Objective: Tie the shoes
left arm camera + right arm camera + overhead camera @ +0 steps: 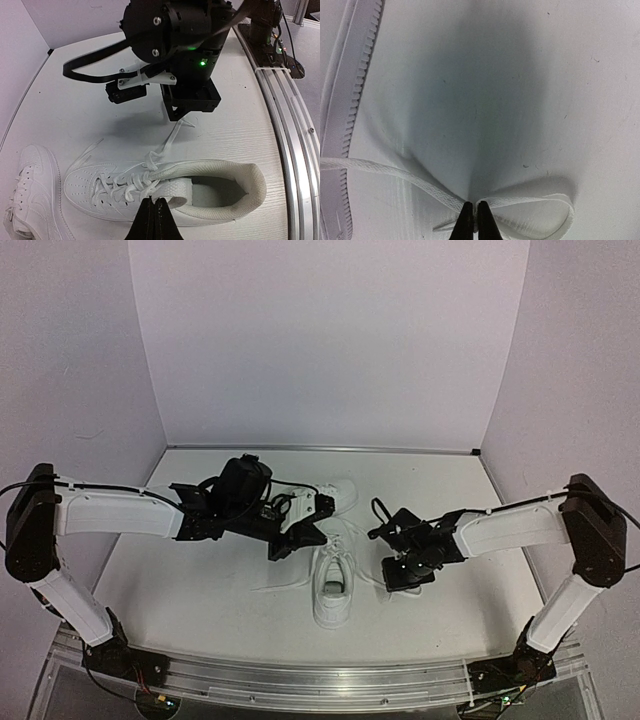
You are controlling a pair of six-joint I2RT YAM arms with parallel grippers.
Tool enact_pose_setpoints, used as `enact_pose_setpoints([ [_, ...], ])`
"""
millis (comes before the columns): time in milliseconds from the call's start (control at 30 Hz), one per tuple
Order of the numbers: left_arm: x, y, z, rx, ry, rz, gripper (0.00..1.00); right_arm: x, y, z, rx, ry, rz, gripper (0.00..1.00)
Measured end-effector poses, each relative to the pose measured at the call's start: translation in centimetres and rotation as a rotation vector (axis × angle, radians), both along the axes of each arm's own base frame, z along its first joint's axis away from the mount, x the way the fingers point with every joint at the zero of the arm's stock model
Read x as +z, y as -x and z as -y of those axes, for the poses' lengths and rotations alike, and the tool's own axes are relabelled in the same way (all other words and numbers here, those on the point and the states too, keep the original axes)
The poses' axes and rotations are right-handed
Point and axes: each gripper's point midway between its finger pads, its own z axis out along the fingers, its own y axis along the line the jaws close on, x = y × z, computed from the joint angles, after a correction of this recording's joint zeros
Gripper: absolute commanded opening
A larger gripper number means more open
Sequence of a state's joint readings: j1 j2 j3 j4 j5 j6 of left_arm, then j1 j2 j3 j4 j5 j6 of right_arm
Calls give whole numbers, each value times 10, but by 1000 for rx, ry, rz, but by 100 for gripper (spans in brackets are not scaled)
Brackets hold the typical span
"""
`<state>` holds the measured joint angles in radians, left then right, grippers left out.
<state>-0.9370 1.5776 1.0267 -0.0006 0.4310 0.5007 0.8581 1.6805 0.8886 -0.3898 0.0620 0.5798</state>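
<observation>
From my left wrist the shoe (172, 190) looks like smooth, faintly sheened white leather with a spongy, matt collar. Its lace (395, 172) is flat woven cloth, the table (240, 135) matt white with a fine grain, the rail (290, 150) brushed bare metal.

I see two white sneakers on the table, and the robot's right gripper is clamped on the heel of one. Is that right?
Not quite. The right gripper is clamped on a white lace, not a heel: the right wrist view shows it shut where the lace loops on the table. The near sneaker and far sneaker are indeed white and on it.
</observation>
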Motion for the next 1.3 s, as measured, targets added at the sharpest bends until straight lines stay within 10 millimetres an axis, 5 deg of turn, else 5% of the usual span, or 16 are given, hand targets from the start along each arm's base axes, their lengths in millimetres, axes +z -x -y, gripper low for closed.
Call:
enact_pose_setpoints([
  [400,2,-2,-1,14,-2,14,0,95,-20,-4,-31,-170,204,0],
  [600,16,13,1,1,-2,126,0,200,-52,-28,-2,-317,404,0],
  [733,28,36,6,-42,1,219,0,284,-71,-63,77,-451,525,0],
  [833,25,48,4,-56,-23,284,0,320,-86,-101,159,-544,558,0],
  [933,18,57,3,-67,-63,335,0,316,-93,-140,244,-585,516,0],
  [1033,13,65,4,-80,-101,381,0,289,-90,-181,333,-597,433,0],
  [1167,5,72,3,-88,-154,429,0,266,-64,-233,450,-620,337,0],
  [1300,-4,77,3,-96,-194,458,0,274,-20,-285,588,-702,285,0],
])
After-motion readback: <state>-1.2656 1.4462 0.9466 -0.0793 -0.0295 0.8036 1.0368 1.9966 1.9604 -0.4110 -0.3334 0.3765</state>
